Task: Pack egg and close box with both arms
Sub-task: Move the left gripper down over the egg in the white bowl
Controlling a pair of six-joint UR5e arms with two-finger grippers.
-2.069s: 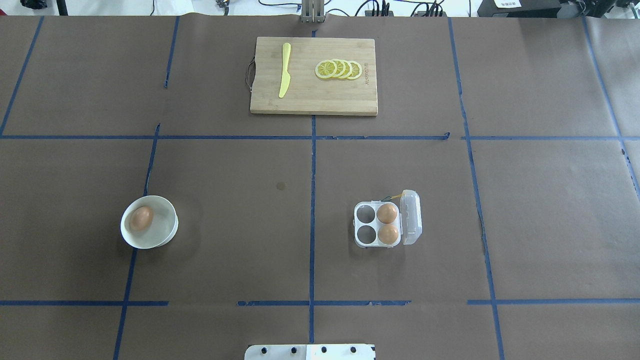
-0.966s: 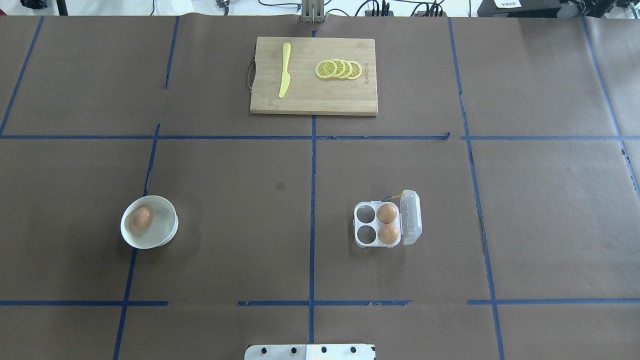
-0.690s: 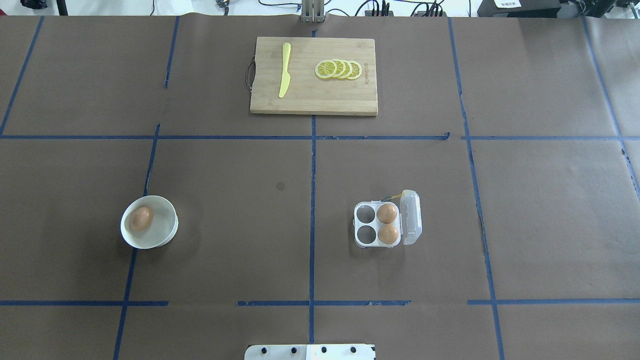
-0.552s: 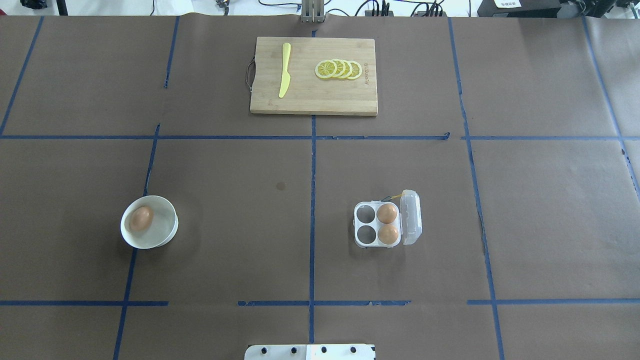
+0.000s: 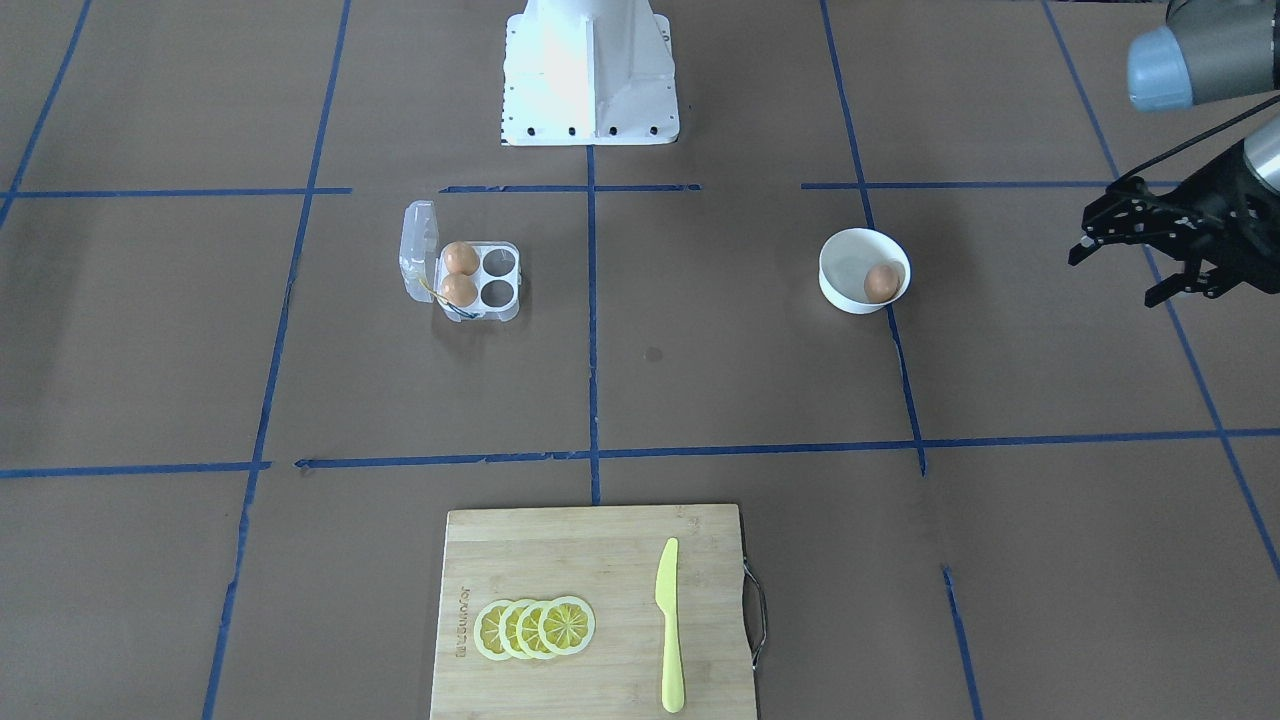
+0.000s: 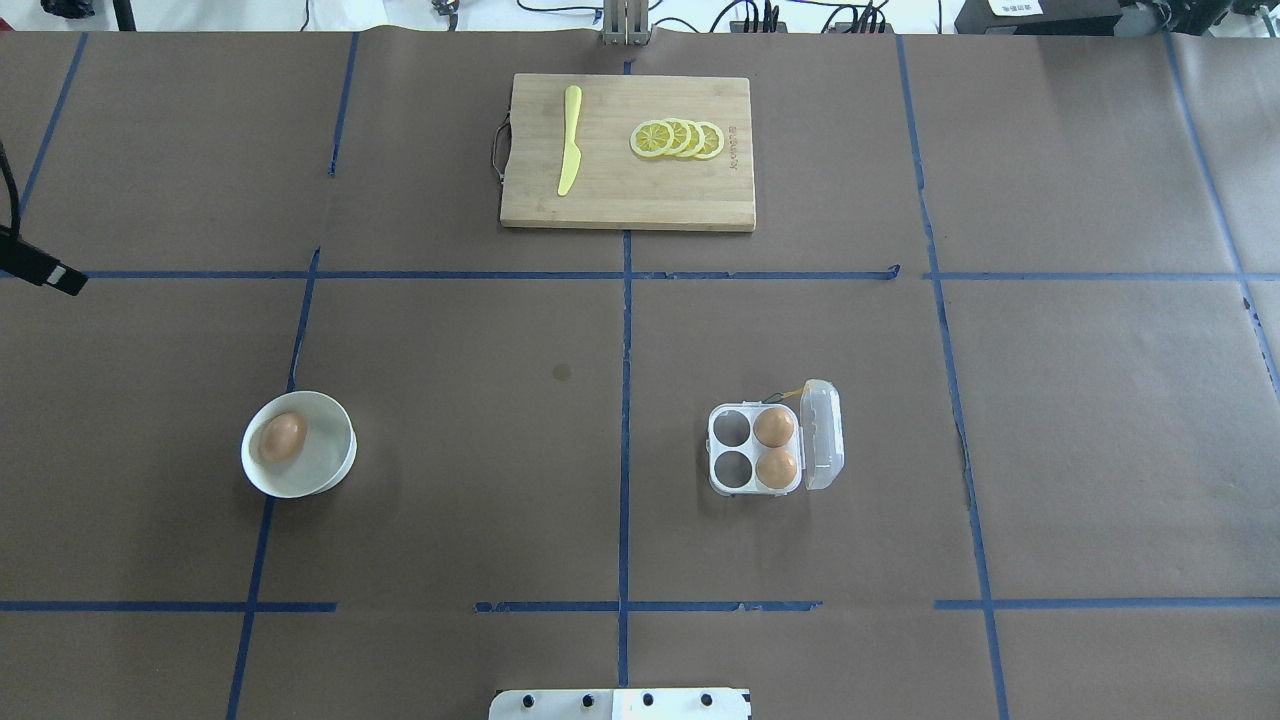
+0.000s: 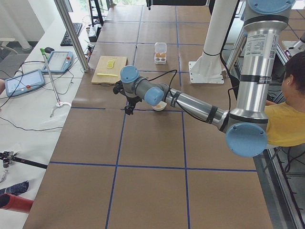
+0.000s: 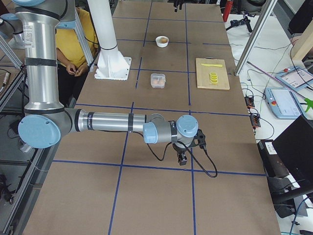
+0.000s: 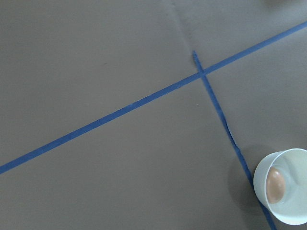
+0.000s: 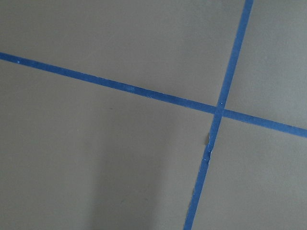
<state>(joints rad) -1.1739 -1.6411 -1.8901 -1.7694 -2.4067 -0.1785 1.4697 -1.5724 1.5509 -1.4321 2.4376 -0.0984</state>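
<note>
The egg (image 6: 282,437) lies in a round white bowl (image 6: 300,490) at the near left; it also shows in the left wrist view (image 9: 275,185). The clear box (image 6: 732,447) stands right of centre, lid (image 6: 823,435) open on its right. Two orange eggs (image 6: 773,427) fill its right cells and the left cells are empty. My left gripper (image 5: 1112,278) hovers open and empty, out beyond the bowl (image 5: 845,245) toward the table's left end. My right gripper (image 8: 183,157) shows only in the exterior right view, far from the box; it is open.
A wooden cutting board (image 6: 620,200) lies at the far centre with a yellow knife (image 6: 569,140) and lemon slices (image 6: 677,138) on it. The white pedestal base (image 5: 590,70) stands at the robot's edge. Blue tape lines grid the brown table cover.
A black part of my left arm has come into the overhead view at its left edge. The egg, bowl and box have not moved.
</note>
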